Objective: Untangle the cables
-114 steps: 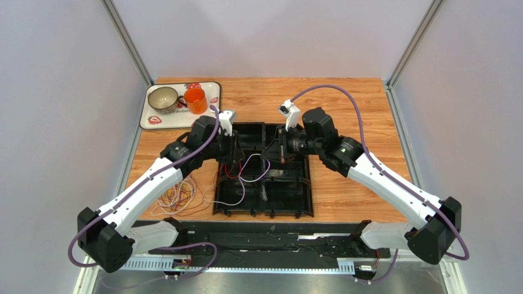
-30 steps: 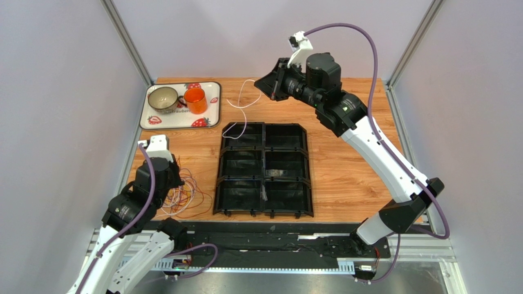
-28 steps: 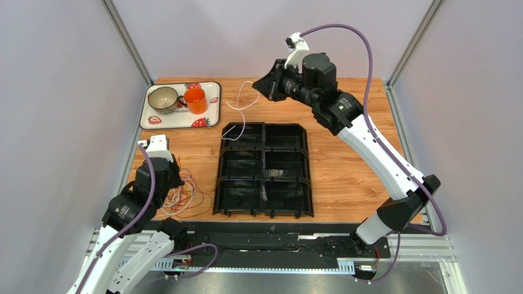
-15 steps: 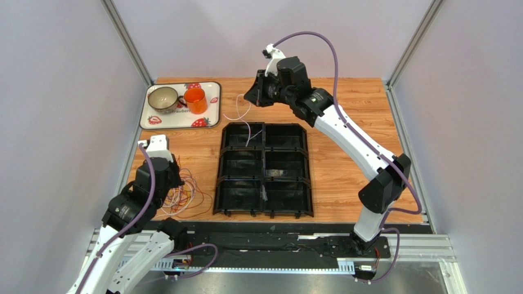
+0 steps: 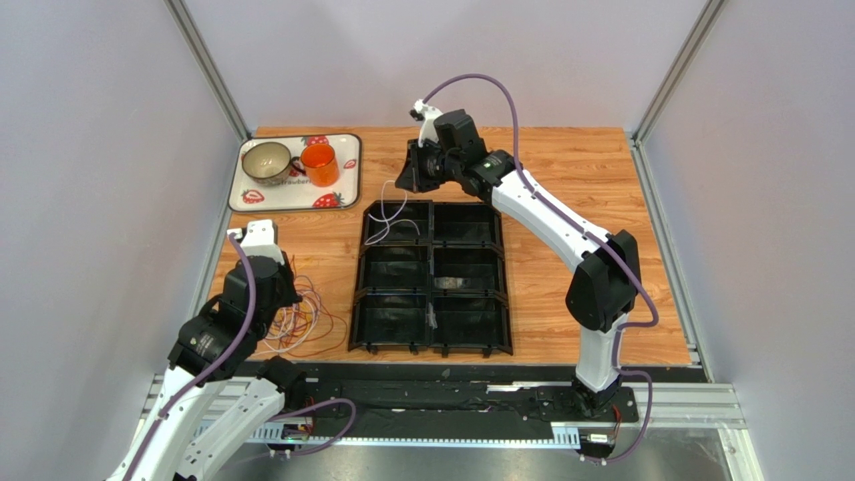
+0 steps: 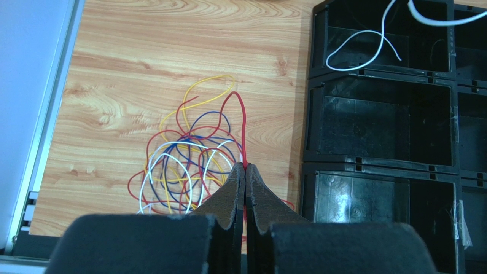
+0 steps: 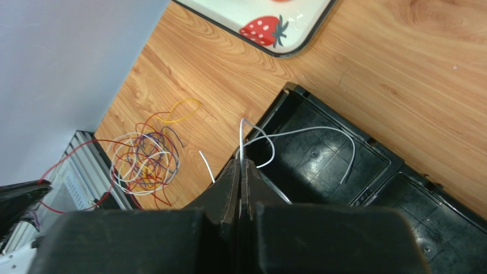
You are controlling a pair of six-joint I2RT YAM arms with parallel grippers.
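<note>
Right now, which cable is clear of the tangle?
The white cable pinched in the right gripper, trailing into the black tray. The other cables, even the red cable the left gripper holds, lie tangled left of the tray.

Table (image 5: 562, 160): holds everything listed here.
Divided bin (image 5: 432, 276): at the table's centre.
Serving tray (image 5: 346, 185): far-left corner, behind and left of the bin.
Cup (image 5: 267, 160) and mug (image 5: 319, 163): side by side on the serving tray.
Cable tangle (image 5: 301, 323): just left of the bin's near half.
Single cable (image 6: 381, 34): hangs into the bin's far-left compartment (image 6: 423, 48).

On the wooden table (image 5: 602, 160) sits a strawberry-printed tray (image 5: 346, 172) carrying a mug (image 5: 267, 160) and an orange cup (image 5: 320, 164), beside a black six-compartment bin (image 5: 432, 267).
</note>
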